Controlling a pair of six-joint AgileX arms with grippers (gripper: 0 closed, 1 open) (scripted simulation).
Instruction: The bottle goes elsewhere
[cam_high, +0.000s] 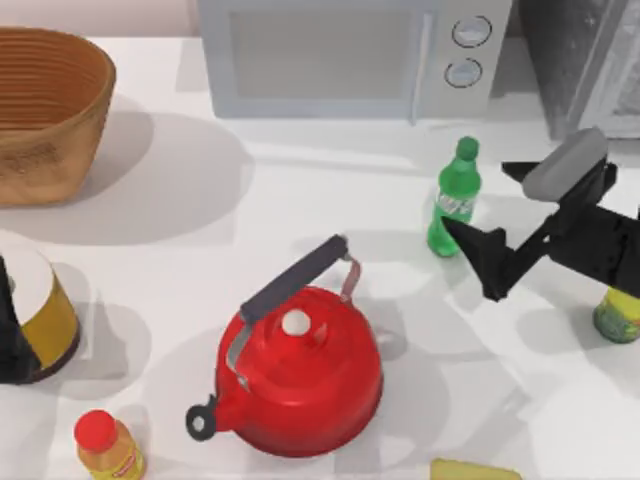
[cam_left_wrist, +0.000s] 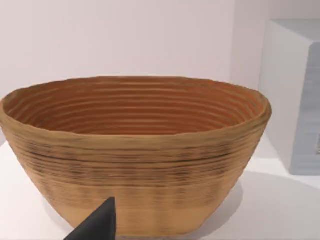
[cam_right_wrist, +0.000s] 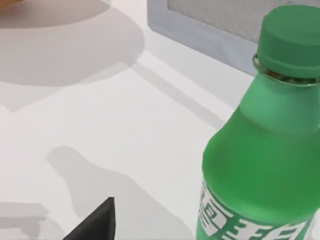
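Note:
The bottle (cam_high: 455, 198) is slim and translucent green, with a green cap and a white-green label band. It stands upright right of the table's centre, in front of the microwave. My right gripper (cam_high: 484, 204) is open just to the bottle's right, one finger in front of it and one behind. The right wrist view has the bottle (cam_right_wrist: 265, 150) close up beside one fingertip (cam_right_wrist: 100, 222). My left arm (cam_high: 10, 340) is parked at the table's left edge, its gripper open, with one fingertip (cam_left_wrist: 100, 222) facing the basket (cam_left_wrist: 135, 150).
A red kettle (cam_high: 300, 375) stands front of centre, its handle reaching toward the bottle. A wicker basket (cam_high: 45, 110) is back left and a microwave (cam_high: 340, 50) at the back. A yellow-white tin (cam_high: 45, 310), a small yellow bottle (cam_high: 105, 445) and a yellow-labelled jar (cam_high: 620, 315) stand near the sides.

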